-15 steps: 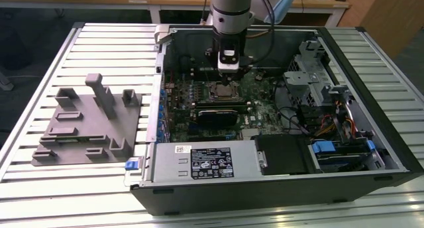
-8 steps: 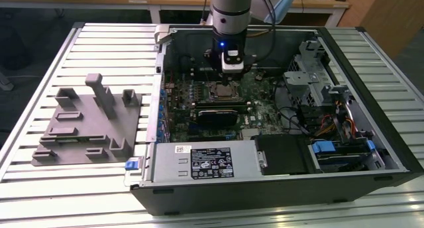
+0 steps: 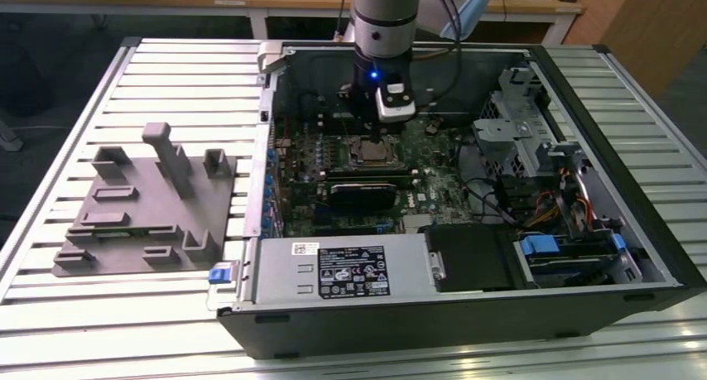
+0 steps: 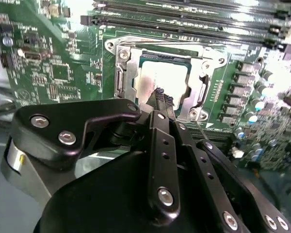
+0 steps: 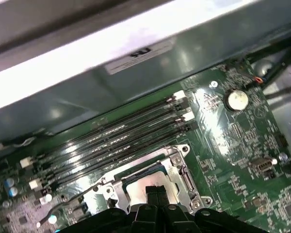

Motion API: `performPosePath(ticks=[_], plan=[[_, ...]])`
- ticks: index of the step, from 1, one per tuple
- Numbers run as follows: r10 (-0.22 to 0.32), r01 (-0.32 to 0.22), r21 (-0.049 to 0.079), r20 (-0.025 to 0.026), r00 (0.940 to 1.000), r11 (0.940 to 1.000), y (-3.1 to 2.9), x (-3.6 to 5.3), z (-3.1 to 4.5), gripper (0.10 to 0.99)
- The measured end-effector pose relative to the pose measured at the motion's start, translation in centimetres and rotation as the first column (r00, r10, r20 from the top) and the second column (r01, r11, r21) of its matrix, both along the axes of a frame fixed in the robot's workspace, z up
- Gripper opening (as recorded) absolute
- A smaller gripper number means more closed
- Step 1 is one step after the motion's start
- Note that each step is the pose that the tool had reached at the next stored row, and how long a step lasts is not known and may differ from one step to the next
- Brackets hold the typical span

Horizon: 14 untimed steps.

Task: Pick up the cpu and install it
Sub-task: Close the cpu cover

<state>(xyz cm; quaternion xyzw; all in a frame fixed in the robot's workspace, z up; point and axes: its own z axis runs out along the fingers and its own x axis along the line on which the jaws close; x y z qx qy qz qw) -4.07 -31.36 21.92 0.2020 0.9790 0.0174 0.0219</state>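
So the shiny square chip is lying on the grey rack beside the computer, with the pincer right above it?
No: the cpu lies in the socket on the green board inside the computer, as the second wrist view shows. The pincer is right above it.

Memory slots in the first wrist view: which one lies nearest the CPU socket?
The black memory slot running alongside the socket's silver frame; the other three lie beyond it.

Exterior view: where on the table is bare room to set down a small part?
Bare table slats beyond the grey fixture and between it and the near edge. Crowded inside the computer case, around the gripper.
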Motion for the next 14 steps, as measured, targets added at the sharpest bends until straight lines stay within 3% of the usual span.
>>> performPosePath(ticks=[3, 7, 14], plan=[[0.051, -0.051, -0.002, 0.0, 0.9987, 0.9987, 0.0, 0.0, -0.02, 0.106], [0.121, -0.121, -0.005, -0.0003, 0.9926, 0.9926, 0.0, 0.0, -0.05, 0.106], [0.24, -0.24, -0.012, -0.0016, 0.9708, 0.9707, 0.01, 0.0, -0.12, 0.106]])
